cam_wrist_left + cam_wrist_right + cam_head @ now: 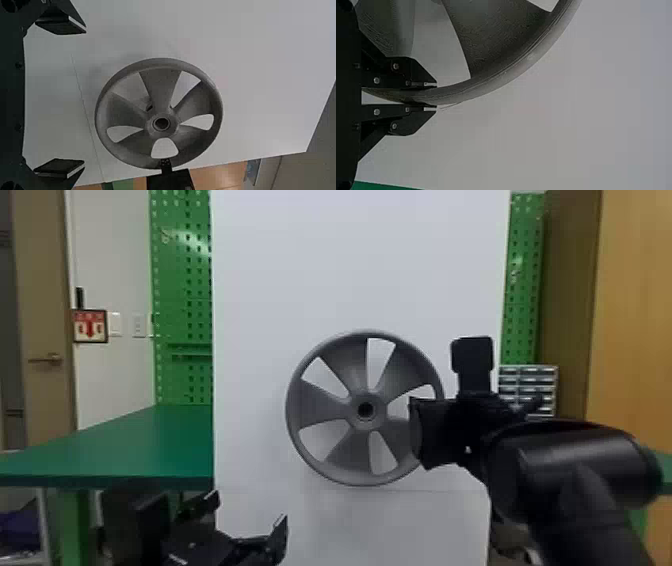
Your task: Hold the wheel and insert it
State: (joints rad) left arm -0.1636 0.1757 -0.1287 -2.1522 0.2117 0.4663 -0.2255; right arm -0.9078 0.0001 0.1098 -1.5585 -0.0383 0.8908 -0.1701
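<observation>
Wheel (322, 405), gray, upright before a white panel (350, 260) that extends beyond its rim; right gripper (421, 432) pinches its right edge. Left gripper (251, 509), fingers spread, sits lower left, with a gap to the wheel. Drawer cabinet (534, 382) behind, contents unclear.

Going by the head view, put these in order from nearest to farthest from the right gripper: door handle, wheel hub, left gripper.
1. Wheel hub, a little to the left of the right gripper.
2. Left gripper, low on the left.
3. Door handle, far left in the background.
</observation>
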